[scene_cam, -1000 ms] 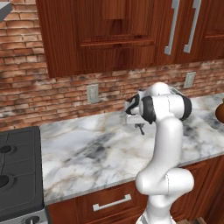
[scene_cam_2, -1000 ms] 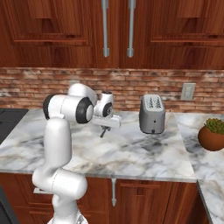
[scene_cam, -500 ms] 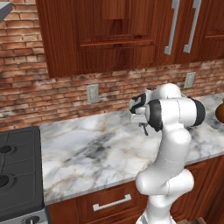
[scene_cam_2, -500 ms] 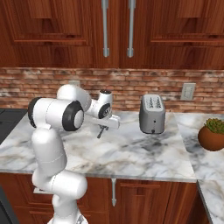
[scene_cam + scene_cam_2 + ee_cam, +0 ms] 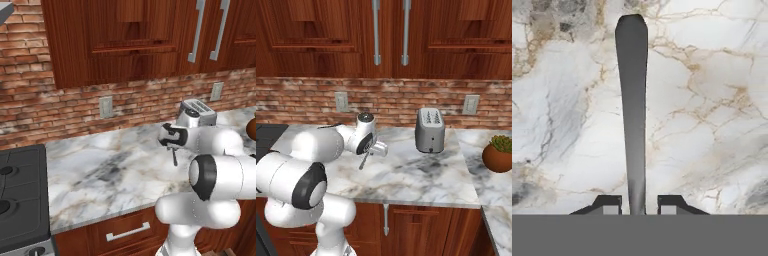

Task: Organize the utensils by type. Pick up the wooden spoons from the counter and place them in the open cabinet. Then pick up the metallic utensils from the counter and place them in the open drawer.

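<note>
Since the earlier frames my arm has swung round toward the right of the left base view, its shoulder now bulking in the lower right, while the gripper (image 5: 173, 150) holds its height above the tabletop (image 5: 100, 175) at centre right. My jaws are parted around the head end of the metal spoon (image 5: 632, 100); in the hand view the grey shaft runs up from between the two fingertips (image 5: 608, 204) to the top centre of the frame, hanging free over the marble. In the right base view the spoon (image 5: 363, 160) slants down from the hand at centre left, clear of the slab. I judge that I carry it by the head end so the handle can go into the drawer first; the drawer itself I cannot make out. A toaster (image 5: 429, 130) stands at centre, well apart, and a potted plant (image 5: 499, 154) sits at the right edge, in a round brown bowl.
</note>
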Motion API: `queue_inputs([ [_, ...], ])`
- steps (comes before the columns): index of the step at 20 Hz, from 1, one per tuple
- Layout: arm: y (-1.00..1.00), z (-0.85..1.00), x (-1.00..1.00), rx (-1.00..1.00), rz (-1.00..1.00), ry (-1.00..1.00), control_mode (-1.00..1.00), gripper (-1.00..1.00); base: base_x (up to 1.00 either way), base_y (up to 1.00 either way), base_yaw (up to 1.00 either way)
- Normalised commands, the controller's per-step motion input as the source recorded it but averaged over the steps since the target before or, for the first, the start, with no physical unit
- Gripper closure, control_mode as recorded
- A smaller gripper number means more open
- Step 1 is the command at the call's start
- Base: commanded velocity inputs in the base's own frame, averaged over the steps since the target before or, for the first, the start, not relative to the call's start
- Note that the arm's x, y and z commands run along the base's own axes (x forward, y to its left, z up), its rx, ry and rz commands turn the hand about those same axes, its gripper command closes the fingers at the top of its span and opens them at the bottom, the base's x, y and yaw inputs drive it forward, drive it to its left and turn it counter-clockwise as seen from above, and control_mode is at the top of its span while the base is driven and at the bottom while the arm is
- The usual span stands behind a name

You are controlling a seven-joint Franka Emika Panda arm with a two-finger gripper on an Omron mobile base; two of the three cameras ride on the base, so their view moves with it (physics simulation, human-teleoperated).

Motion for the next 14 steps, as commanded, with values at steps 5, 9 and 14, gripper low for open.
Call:
queue_inputs([
  [5, 0.12, 0.78, -0.84, -0.01, -0.02, -0.02, -1.00, 1.00, 0.00, 0.00, 0.00],
  [9, 0.31, 0.99, -0.23, -0.08, -0.02, 0.03, -1.00, 1.00, 0.00, 0.00, 0.00],
  [14, 0.32, 0.94, 0.00, -0.16, 0.00, 0.19, -1.00, 1.00, 0.00, 0.00, 0.00],
])
